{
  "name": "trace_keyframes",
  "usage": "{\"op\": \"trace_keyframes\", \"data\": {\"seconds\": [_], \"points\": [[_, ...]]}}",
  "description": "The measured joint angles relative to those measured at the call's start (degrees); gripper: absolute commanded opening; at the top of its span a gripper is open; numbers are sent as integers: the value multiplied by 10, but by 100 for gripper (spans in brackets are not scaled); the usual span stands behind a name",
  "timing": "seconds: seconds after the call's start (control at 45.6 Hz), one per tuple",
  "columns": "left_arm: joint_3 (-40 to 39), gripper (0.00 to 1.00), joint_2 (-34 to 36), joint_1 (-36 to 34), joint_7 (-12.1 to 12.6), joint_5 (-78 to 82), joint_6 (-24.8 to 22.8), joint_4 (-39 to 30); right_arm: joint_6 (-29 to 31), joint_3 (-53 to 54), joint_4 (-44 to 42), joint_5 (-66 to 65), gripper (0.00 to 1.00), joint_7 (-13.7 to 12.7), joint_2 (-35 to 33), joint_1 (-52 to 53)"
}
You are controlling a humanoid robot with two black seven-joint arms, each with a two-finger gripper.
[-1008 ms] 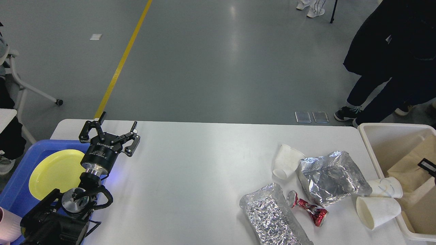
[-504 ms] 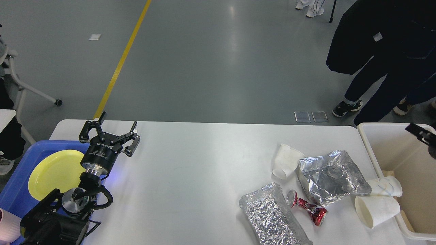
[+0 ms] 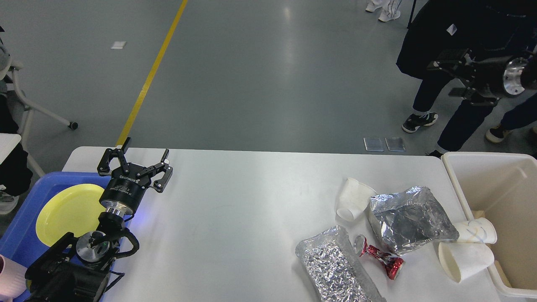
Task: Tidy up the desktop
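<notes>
The desktop (image 3: 235, 209) is spread below, with litter bunched at its right end: two foil bags (image 3: 409, 220), a crushed can (image 3: 379, 256) and three paper cups (image 3: 463, 260), just beside the tub (image 3: 457, 188). The left gripper (image 3: 134, 161) is held wide and empty over the left end, beside the tray (image 3: 25, 218). The right gripper (image 3: 451, 67) is raised well above the tub; it is wide open. A cup near the tub is judged the easiest pick; it is best approached from above, jaws spread past the rim, and squeezed lightly.
</notes>
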Motion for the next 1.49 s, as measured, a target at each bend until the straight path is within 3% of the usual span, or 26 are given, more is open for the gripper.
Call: {"op": "trace_keyframes", "data": {"seconds": [0.241, 0.657, 0.789, 1.073, 1.49], "points": [[0, 96, 0, 0, 0, 0, 0, 0, -10, -77, 260, -31, 100, -3, 0, 172], [-1, 96, 0, 1, 0, 0, 0, 0, -180, -152, 680, -78, 100, -10, -4, 306], [-1, 96, 0, 1, 0, 0, 0, 0, -227, -158, 784, -78, 100, -25, 4, 325], [-1, 96, 0, 1, 0, 0, 0, 0, -268, -166, 836, -64, 100, -38, 27, 296], [-1, 96, 0, 1, 0, 0, 0, 0, -342, -214, 779, -60, 100, -39, 18, 175]]}}
